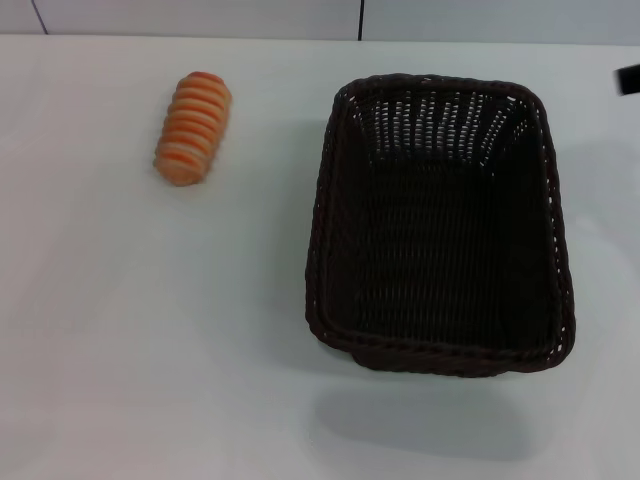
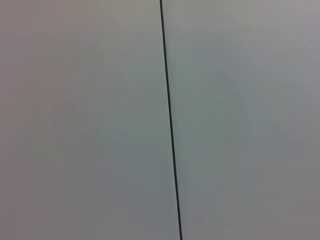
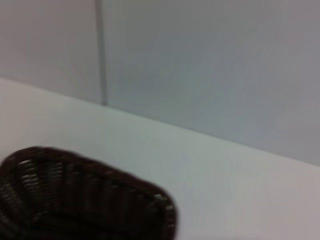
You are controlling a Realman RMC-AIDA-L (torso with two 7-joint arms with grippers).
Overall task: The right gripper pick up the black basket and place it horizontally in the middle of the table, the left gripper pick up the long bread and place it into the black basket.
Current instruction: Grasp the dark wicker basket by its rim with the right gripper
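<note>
Dark woven wicker basket [image 1: 440, 225] at 3 o'clock; orange cream-striped loaf [image 1: 193, 127] at 10 o'clock on white table [image 1: 150, 330]; right hand [image 1: 628, 78] at frame edge, its grip state cannot be told.

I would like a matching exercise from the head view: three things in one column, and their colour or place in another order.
Things:
1. long bread
2. black basket
3. table

Descriptions:
A. plain white, under the other things
B. dark woven, on the robot's right side, nothing inside
C. orange with cream stripes, on the robot's left side

Pairs: 1-C, 2-B, 3-A
</note>
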